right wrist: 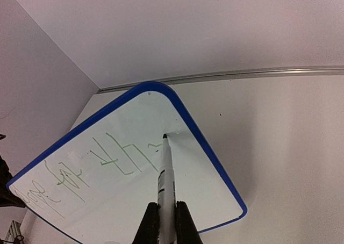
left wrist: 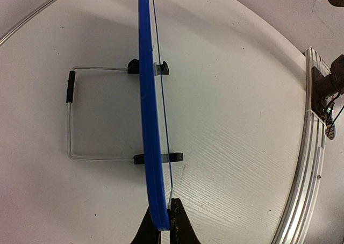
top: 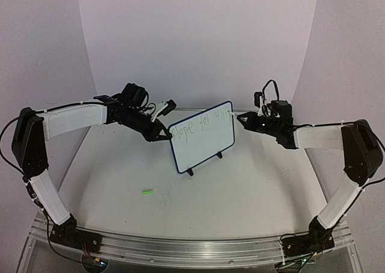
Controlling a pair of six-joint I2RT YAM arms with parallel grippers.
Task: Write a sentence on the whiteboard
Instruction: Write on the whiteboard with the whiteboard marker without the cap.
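Observation:
The whiteboard [top: 201, 136], white with a blue rim, stands on its wire stand [left wrist: 70, 115] mid-table, with green handwriting across its top. My left gripper [top: 163, 133] is shut on the board's left edge; in the left wrist view the blue rim [left wrist: 149, 120] runs edge-on into the pinching gripper [left wrist: 164, 222]. My right gripper [right wrist: 166, 222] is shut on a white marker [right wrist: 165, 174], whose dark tip touches the whiteboard [right wrist: 107, 201] near its top right corner, just past the last green strokes. From above, that right gripper [top: 243, 118] sits at the board's right upper corner.
A small green scrap [top: 147, 192] lies on the table in front of the left arm. An aluminium rail [top: 192, 249] runs along the near edge. White walls close in behind and at both sides.

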